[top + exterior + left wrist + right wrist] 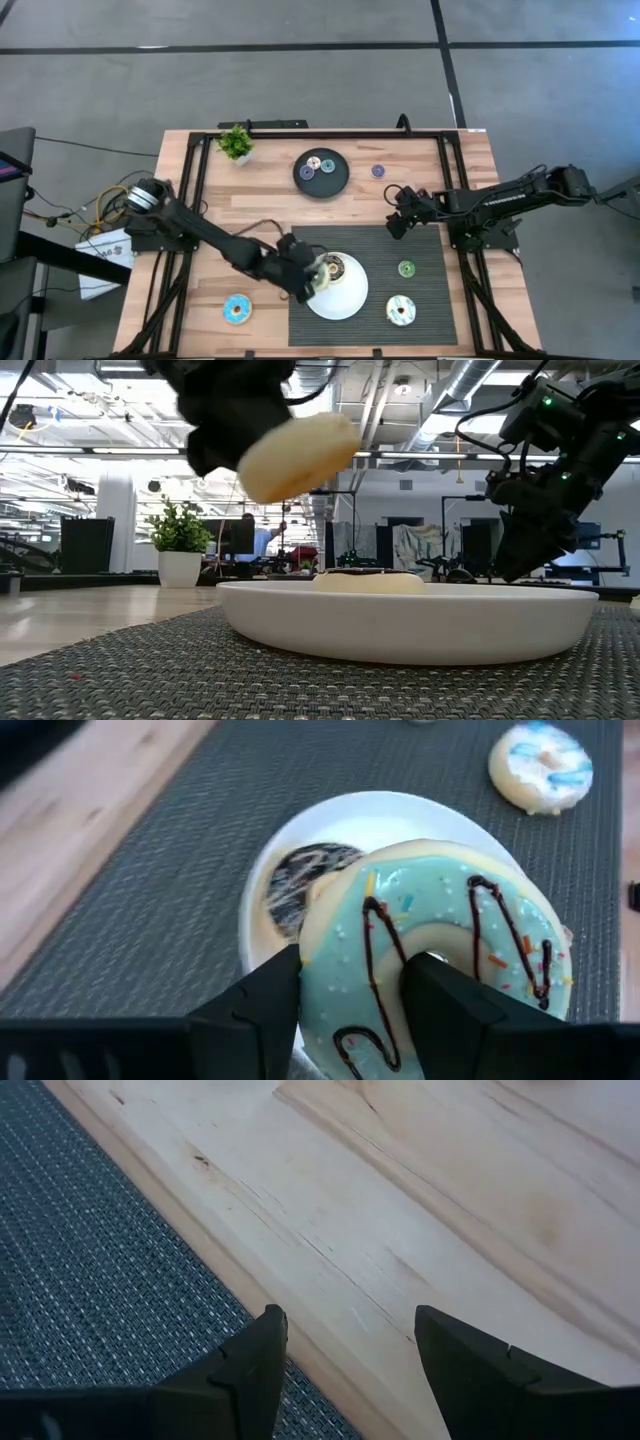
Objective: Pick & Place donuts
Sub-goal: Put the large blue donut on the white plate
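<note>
Table: wood top [265, 190], grey mat [420, 250] at the near middle, small plant [236, 143] at the far left corner.
White plate [345, 300]: on the mat's near left, brown donut [300, 885] lying in it.
Left gripper [350, 1005]: over the plate's left rim, clamped on the mint donut [440, 955], lifted clear of the plate.
Right gripper [350, 1350]: fingers apart, holding nothing, hovering at the mat's far right edge.
Blue donut [237, 309]: on wood, near left.
White-green donut [401, 311]: on the mat, right of the plate.
Green mini [406, 268]: on the mat.
Purple mini [378, 171]: on wood.
Black plate [321, 172]: far middle, three minis inside.
</note>
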Tool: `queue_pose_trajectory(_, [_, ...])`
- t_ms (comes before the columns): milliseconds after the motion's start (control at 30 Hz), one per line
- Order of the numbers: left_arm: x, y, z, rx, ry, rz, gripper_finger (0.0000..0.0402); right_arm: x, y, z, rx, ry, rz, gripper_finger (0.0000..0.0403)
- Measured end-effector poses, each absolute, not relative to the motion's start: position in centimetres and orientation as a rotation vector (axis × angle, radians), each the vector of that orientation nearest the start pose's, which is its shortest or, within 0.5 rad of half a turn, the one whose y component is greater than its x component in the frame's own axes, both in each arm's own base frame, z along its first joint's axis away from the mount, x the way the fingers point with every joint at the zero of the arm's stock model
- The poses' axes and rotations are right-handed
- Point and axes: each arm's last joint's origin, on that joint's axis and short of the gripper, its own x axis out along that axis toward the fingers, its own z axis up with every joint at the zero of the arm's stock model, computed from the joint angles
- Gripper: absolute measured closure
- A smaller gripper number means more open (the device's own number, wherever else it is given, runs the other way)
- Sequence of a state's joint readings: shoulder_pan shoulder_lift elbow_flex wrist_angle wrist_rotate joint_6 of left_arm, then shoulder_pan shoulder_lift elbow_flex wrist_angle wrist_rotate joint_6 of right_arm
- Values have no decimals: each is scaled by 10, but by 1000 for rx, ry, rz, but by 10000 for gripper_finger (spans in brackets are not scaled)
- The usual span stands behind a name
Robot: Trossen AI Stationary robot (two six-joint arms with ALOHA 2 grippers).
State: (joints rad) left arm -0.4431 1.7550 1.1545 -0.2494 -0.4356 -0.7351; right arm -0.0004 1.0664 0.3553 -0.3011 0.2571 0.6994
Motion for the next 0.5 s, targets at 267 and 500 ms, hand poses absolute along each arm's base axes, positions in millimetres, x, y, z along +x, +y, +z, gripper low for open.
queue_pose_trajectory(267, [369,-171,197,-175,898,397,248,168,-5,139,550,883,-553,193])
queue_pose_trajectory(500, [382,-179,174,-183,959,400,248,168,4,139,537,883,-520,193])
